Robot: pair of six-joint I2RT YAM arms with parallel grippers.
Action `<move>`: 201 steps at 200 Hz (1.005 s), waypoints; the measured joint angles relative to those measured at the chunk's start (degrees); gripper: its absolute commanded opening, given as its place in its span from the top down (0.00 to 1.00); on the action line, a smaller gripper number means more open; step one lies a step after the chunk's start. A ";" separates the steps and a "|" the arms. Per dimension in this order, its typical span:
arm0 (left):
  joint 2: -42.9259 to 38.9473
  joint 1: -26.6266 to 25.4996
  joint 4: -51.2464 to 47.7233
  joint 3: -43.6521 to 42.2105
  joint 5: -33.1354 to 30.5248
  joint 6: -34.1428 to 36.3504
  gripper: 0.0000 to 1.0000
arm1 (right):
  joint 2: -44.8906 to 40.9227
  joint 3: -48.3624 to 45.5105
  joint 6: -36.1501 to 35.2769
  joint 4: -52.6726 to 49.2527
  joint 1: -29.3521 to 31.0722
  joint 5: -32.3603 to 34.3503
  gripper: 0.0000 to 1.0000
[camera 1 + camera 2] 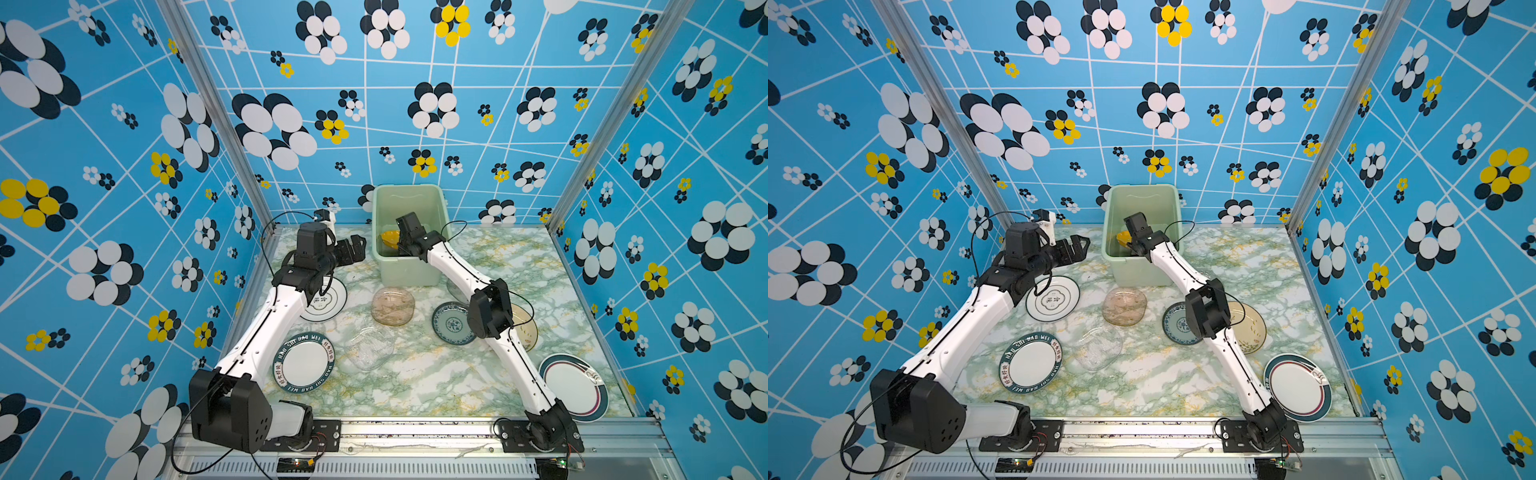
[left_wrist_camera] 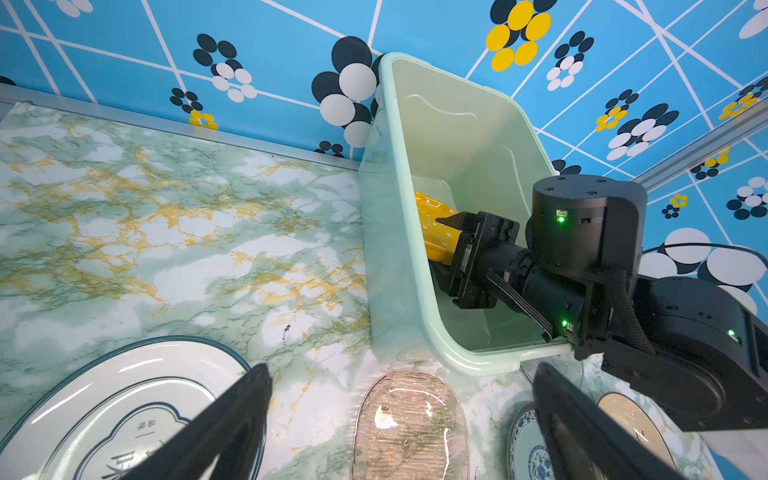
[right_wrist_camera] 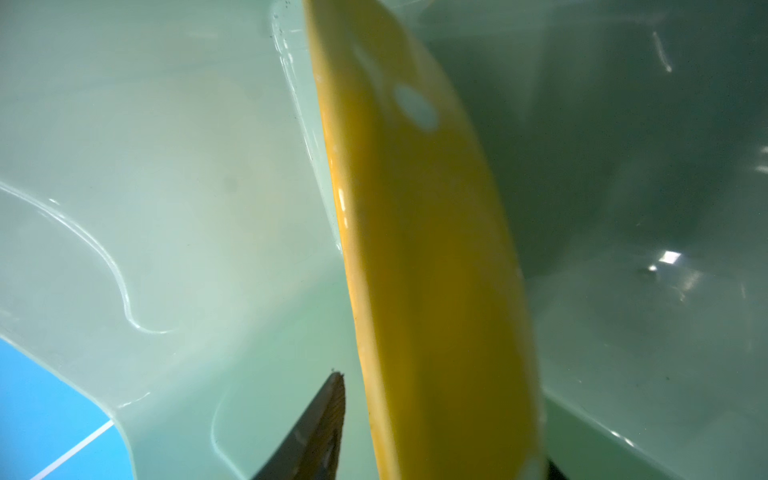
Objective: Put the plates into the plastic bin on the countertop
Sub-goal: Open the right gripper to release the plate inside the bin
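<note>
— Yellow plate [image 3: 415,249], where?
— Inside the bin [image 1: 409,270], on edge and tilted, near its left wall. The bin sits at the back of the countertop [image 1: 415,374].
— Right arm [image 1: 453,266] pose?
— Runs from the front rail [image 1: 415,430] diagonally to the bin, elbow raised, wrist dipped over the near rim. Right gripper [image 2: 444,245] is down inside.
— Jaws?
— Parted, with the plate's rim between them. In the right wrist view one finger [image 3: 326,415] stands clear of the plate, gap visible. The other finger is mostly hidden behind the plate, so contact there: cannot tell.
— Left arm [image 1: 266,328]?
— Up from the front left corner, forearm sloping toward the back, wrist turned toward the bin. Left gripper [image 1: 356,249] hangs above the countertop beside the bin's left wall, apart from it.
— State?
— Spread wide. Nothing between the fingers [image 2: 249,395], touching nothing.
— Other plates?
— Flat on the countertop. White dark-ringed plate [image 1: 328,301] is under the left wrist and brown glass plate [image 1: 392,305] is in front of the bin. Blue-patterned plate [image 1: 451,324] and cream plate [image 1: 525,328] are partly under the right arm.
</note>
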 measured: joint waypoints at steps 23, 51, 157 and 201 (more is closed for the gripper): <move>0.61 0.00 -0.17 0.48 -0.26 0.00 0.01 | -0.02 0.00 0.02 -0.79 -0.04 -0.83 0.48; 0.96 0.00 -0.33 0.68 -0.46 -0.17 0.01 | -0.20 -0.46 0.02 -0.98 -0.15 -1.51 0.48; 1.01 0.00 -3.19 0.85 -2.12 -0.24 0.01 | -0.39 -0.90 0.90 -1.16 -0.35 -3.28 0.44; 1.01 0.00 -3.72 0.85 -2.82 -0.68 0.01 | -0.24 -0.87 1.07 -1.14 -0.42 -3.50 0.43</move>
